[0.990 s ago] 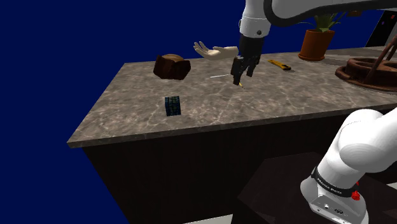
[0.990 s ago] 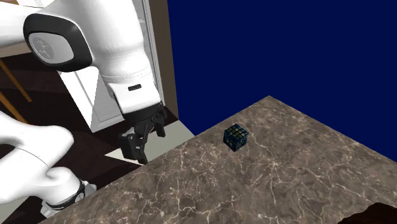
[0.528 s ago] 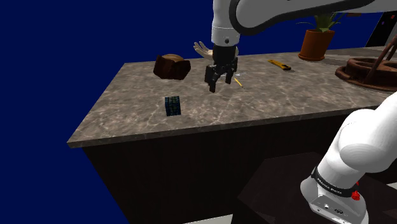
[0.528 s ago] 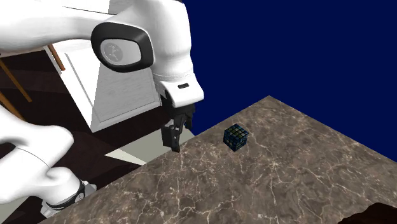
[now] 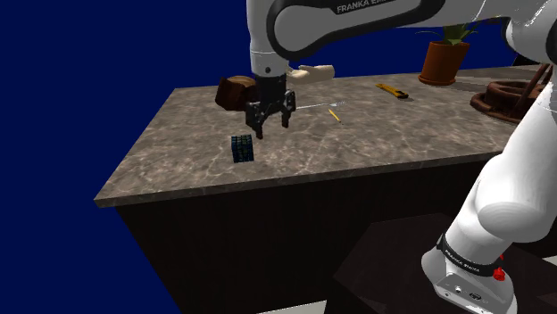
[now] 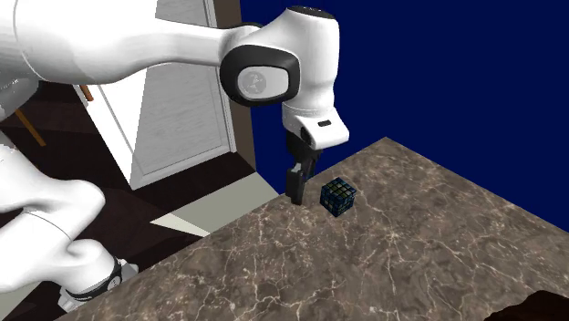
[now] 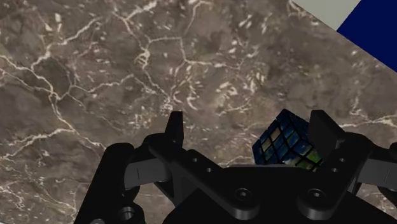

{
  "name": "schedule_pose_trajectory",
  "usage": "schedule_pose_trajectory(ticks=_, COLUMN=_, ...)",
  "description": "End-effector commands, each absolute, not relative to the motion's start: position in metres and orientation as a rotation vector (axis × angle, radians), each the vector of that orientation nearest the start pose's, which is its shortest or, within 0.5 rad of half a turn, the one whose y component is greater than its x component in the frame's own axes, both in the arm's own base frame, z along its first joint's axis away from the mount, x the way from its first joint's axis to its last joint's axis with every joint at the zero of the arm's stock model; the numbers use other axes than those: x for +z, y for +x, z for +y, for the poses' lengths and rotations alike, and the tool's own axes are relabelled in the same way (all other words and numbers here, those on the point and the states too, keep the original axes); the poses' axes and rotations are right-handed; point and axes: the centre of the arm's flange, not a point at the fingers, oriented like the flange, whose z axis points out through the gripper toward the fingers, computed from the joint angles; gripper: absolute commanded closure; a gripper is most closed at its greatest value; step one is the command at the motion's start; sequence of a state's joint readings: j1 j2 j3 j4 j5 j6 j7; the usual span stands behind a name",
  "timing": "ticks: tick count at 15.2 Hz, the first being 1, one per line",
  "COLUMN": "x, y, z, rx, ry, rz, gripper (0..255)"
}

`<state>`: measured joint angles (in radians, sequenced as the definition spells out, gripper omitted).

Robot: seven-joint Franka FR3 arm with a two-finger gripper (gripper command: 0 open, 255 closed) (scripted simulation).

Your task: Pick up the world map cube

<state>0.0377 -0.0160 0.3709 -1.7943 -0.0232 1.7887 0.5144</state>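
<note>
Gripper (image 5: 269, 128) hangs wide open over the counter (image 5: 384, 134), its two fingers (image 7: 175, 130) well apart and clasping nothing. Seen along the hand, the cube (image 7: 289, 143) sits in the gap but off centre. It is close by one finger and apart from the other, and its corners rather than its flat faces are turned toward them. In the shoulder view the cube (image 5: 242, 148) lies at seven o'clock from the gripper, near the counter's front edge. In the second exterior view it rests at three o'clock of the gripper (image 6: 296, 193), just beside it and not touching.

The step in hand looks like lining up for the grasp. To do it well, slide the hand across until the cube is centred between the fingers, then turn the wrist so the pads face two opposite flat sides. Go straight down with the fingers open, stop just short of the counter, and only then close. The likely fault is the nearer finger landing on the cube's top or nudging it toward the edge.

Counted: one cube, one gripper, two fingers, one arm (image 5: 357, 22). Farther out in the shoulder view there is one brown lump (image 5: 239, 93) at eleven o'clock. At two o'clock are one thin yellow-tipped stick (image 5: 335, 113), one yellow-and-black tool (image 5: 391, 89) and one potted plant (image 5: 444, 55).
</note>
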Motion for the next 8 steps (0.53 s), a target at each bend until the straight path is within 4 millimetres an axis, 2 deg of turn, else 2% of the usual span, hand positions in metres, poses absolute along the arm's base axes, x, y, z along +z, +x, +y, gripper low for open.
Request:
schedule_pose_trajectory(ticks=1, x=0.538, y=0.536, z=0.240, rx=-0.015, ry=-3.152, rz=0.181, gripper=0)
schedule_pose_trajectory(ticks=5, x=0.524, y=0.575, z=0.274, rx=0.021, ry=-3.140, rz=0.216, gripper=0)
schedule_pose_trajectory(ticks=8, x=0.511, y=0.581, z=0.279, rx=0.026, ry=-3.138, rz=0.222, gripper=0)
